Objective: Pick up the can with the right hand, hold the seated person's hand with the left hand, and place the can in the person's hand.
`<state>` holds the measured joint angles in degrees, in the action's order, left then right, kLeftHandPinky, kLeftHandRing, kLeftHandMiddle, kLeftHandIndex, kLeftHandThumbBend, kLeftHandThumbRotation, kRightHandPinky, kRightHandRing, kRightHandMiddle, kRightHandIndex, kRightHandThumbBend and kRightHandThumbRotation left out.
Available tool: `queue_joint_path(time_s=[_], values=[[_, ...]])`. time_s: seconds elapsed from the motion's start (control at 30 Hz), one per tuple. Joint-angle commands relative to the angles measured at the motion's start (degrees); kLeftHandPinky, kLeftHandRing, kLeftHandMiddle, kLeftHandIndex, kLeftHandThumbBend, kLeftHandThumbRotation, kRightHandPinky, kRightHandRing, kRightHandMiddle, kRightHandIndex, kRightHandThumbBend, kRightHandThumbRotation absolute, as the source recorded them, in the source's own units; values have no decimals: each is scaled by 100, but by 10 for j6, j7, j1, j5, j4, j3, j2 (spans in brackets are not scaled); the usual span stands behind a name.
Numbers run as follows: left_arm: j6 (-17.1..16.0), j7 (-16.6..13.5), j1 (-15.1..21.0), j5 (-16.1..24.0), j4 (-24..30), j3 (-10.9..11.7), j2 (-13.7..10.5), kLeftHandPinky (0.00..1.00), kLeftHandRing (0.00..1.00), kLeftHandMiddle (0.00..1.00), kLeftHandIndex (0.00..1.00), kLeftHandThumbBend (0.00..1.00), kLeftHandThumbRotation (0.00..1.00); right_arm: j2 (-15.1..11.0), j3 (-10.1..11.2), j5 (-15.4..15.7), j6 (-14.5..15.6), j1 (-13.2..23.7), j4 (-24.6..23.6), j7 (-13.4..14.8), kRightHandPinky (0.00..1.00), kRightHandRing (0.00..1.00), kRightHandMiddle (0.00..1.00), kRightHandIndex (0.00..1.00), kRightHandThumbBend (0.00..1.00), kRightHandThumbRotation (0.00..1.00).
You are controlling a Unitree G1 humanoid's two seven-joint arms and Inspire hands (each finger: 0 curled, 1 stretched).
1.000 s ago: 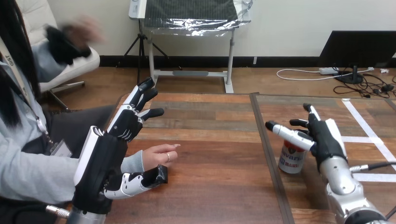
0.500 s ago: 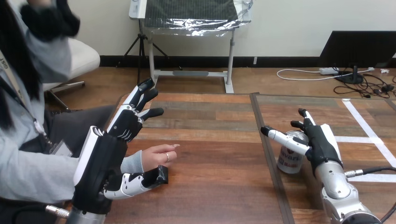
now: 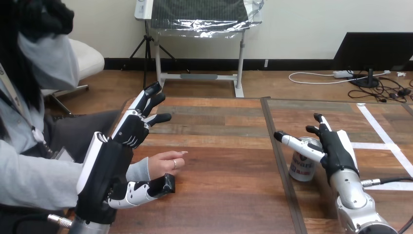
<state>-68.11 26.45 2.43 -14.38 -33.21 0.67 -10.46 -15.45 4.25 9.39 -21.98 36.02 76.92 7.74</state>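
Note:
A red-and-white can (image 3: 302,168) stands upright on the right part of the wooden table (image 3: 224,141). My right hand (image 3: 338,149) is open around its top: the thumb reaches across the can's near left side and the straight fingers stand behind it. My left hand (image 3: 111,166) is open at the table's left edge, fingers pointing straight away from me. The person's hand (image 3: 163,164) lies flat on the table between those fingers and my thumb, which lies along its near side. I cannot tell whether they touch.
A dark seam (image 3: 278,156) runs front to back between the table's two parts, just left of the can. White tape lines (image 3: 384,142) mark the right part. The person sits at the left, with the other arm raised at the upper left.
My right hand has opened wider round the can's top. The person's raised arm at the upper left has gone higher. My left hand and the person's resting hand have not moved.

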Motion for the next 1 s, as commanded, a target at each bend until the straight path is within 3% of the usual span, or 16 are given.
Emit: queue_joint_path(time_s=[0.0, 0.23, 0.33, 0.43, 0.47, 0.5, 0.67, 0.73, 0.77, 0.83, 0.97], values=[[-2, 3, 35, -11, 5, 1, -2, 81, 93, 97, 93, 100, 63, 4, 3, -2, -13, 10, -14, 14, 78, 89, 90, 100, 100, 46], [-2, 6, 36, -13, 5, 2, -3, 80, 93, 97, 93, 100, 63, 7, 0, 2, -14, 4, -14, 25, 78, 90, 89, 100, 100, 45], [1, 9, 35, -17, 8, 1, -4, 80, 93, 97, 93, 100, 62, 9, 0, 1, -15, 2, -14, 30, 62, 71, 70, 99, 100, 43], [-1, 10, 35, -15, 7, 2, -6, 80, 93, 97, 93, 100, 62, 12, 5, -4, -21, -2, -13, 26, 48, 56, 65, 99, 100, 43], [-1, 10, 36, -16, 7, 2, -6, 81, 93, 97, 93, 100, 62, 13, 9, -9, -22, -2, -13, 23, 35, 40, 51, 99, 100, 41], [-2, 10, 36, -17, 7, 2, -5, 81, 93, 97, 93, 100, 62, 14, 12, -13, -23, -3, -13, 20, 30, 35, 46, 99, 100, 40], [3, 19, 35, -25, 10, 0, -9, 81, 94, 98, 94, 100, 62, 15, 3, -2, -23, -6, -12, 33, 17, 21, 35, 98, 100, 41], [5, 22, 34, -28, 11, 0, -10, 82, 94, 98, 94, 100, 61, 16, 2, -1, -24, -8, -12, 35, 15, 19, 33, 99, 100, 41], [5, 23, 34, -29, 12, 0, -10, 82, 94, 98, 94, 100, 61, 16, 0, 1, -25, -8, -12, 37, 21, 28, 49, 98, 100, 41], [6, 24, 34, -29, 13, 1, -10, 82, 94, 98, 94, 100, 61, 16, -1, 2, -25, -10, -12, 39, 25, 35, 61, 98, 100, 41], [1, 28, 34, -30, 11, 4, -11, 83, 94, 98, 94, 100, 60, 18, -2, 3, -21, -10, -11, 43, 27, 36, 56, 98, 100, 40]])
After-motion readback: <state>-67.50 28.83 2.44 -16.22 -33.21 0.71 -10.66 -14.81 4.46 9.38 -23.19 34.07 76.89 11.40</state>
